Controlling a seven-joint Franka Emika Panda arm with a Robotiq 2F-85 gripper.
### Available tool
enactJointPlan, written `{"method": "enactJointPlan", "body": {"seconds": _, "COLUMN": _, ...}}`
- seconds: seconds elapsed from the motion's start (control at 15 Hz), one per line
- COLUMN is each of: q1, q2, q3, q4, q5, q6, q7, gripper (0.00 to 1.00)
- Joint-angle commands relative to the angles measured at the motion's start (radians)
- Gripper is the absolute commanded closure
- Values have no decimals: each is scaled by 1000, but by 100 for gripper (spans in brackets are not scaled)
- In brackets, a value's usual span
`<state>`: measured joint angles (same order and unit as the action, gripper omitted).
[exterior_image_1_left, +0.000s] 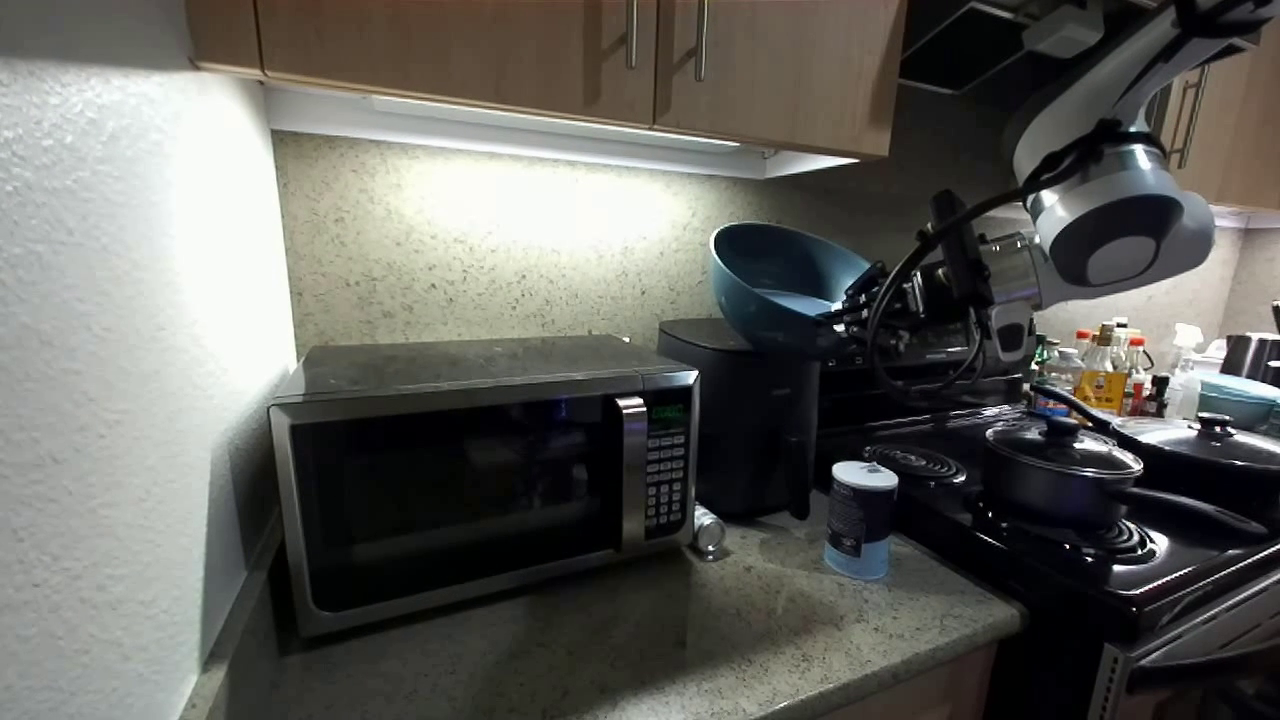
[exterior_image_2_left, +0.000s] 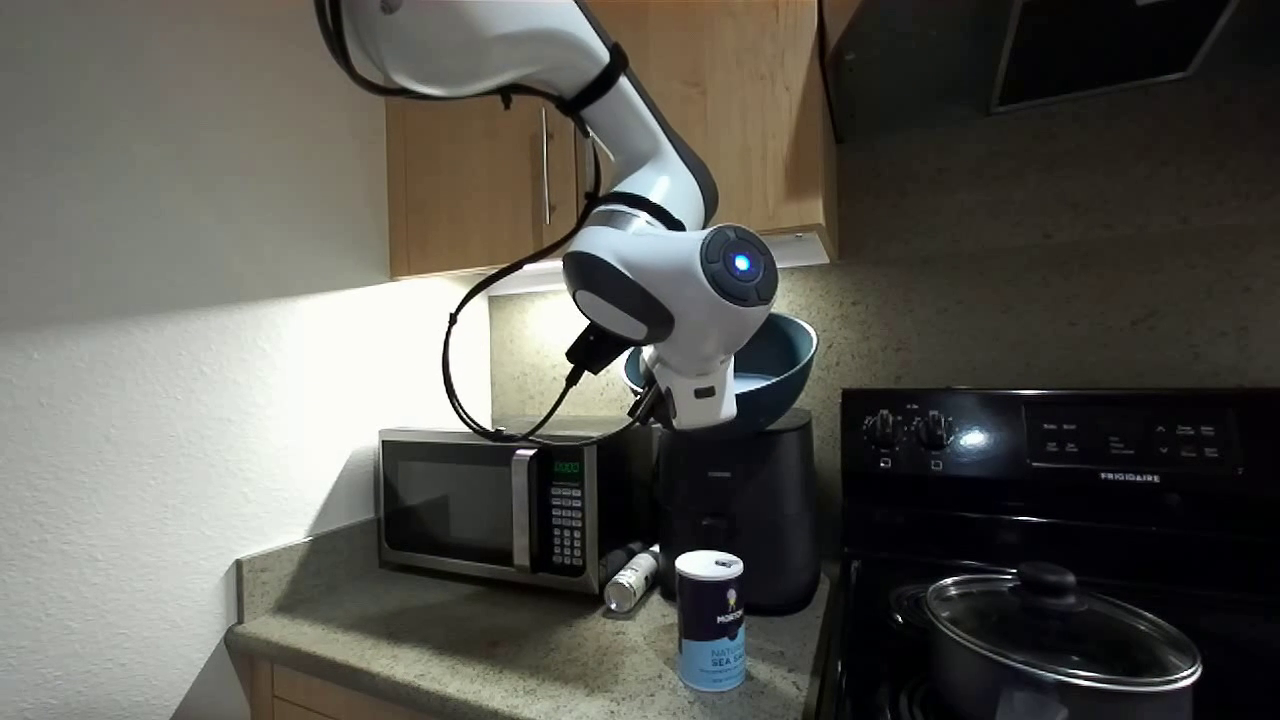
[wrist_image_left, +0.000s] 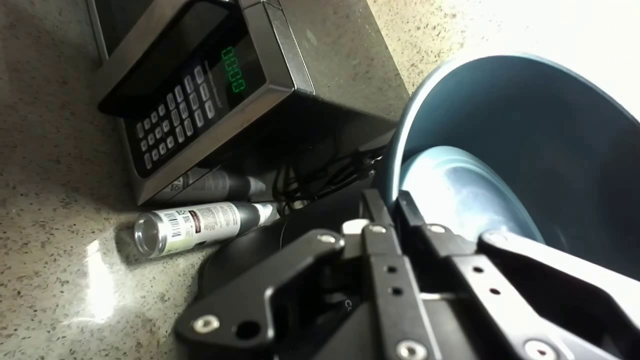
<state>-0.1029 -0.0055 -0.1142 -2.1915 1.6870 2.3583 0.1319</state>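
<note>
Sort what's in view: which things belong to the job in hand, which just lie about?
In hand:
blue bowl, held by its rim
gripper, closed on that rim

Apparently lying about:
salt canister
can on its side
microwave
lidded pot

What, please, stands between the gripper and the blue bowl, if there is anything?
Nothing visible does: in the wrist view, the gripper is shut on the rim of the blue bowl, one jaw inside and one outside.
</note>
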Motion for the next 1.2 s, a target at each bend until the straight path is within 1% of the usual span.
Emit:
{"method": "enactJointPlan", "body": {"seconds": 0.0, "q1": -7, "q2": 4, "q3": -2, "q4": 33, "q5": -4, "q6": -24, "q7": 9, "gripper": 98}}
{"method": "enactJointPlan", "body": {"seconds": 0.13, "q1": -5, "q2": 28, "q3": -2, "q4": 80, "q5": -6, "q6": -15, "q7": 31, "gripper": 98}}
{"method": "enactJointPlan", "body": {"seconds": 0.27, "q1": -5, "q2": 74, "q3": -2, "q4": 158, "q5": 4, "q6": 2, "q7": 76, "gripper": 98}}
{"method": "enactJointPlan", "body": {"seconds": 0.47, "q1": -11, "q2": 152, "q3": -10, "q4": 297, "q5": 16, "q6": 10, "q7": 195, "gripper": 98}}
{"method": "enactJointPlan", "body": {"seconds": 0.53, "q1": -6, "q2": 100, "q3": -7, "q4": 196, "q5": -3, "q6": 2, "q7": 138, "gripper": 91}}
{"method": "enactJointPlan", "body": {"seconds": 0.67, "q1": -10, "q2": 141, "q3": -10, "q4": 262, "q5": -3, "q6": 3, "q7": 182, "gripper": 91}}
{"method": "enactJointPlan", "body": {"seconds": 0.8, "q1": -11, "q2": 159, "q3": -11, "q4": 280, "q5": -3, "q6": 3, "q7": 189, "gripper": 91}}
{"method": "enactJointPlan", "body": {"seconds": 0.87, "q1": -11, "q2": 162, "q3": -10, "q4": 280, "q5": -3, "q6": 3, "q7": 189, "gripper": 98}}
{"method": "enactJointPlan", "body": {"seconds": 1.13, "q1": -10, "q2": 191, "q3": -14, "q4": 287, "q5": -90, "q6": -7, "q7": 229, "gripper": 98}}
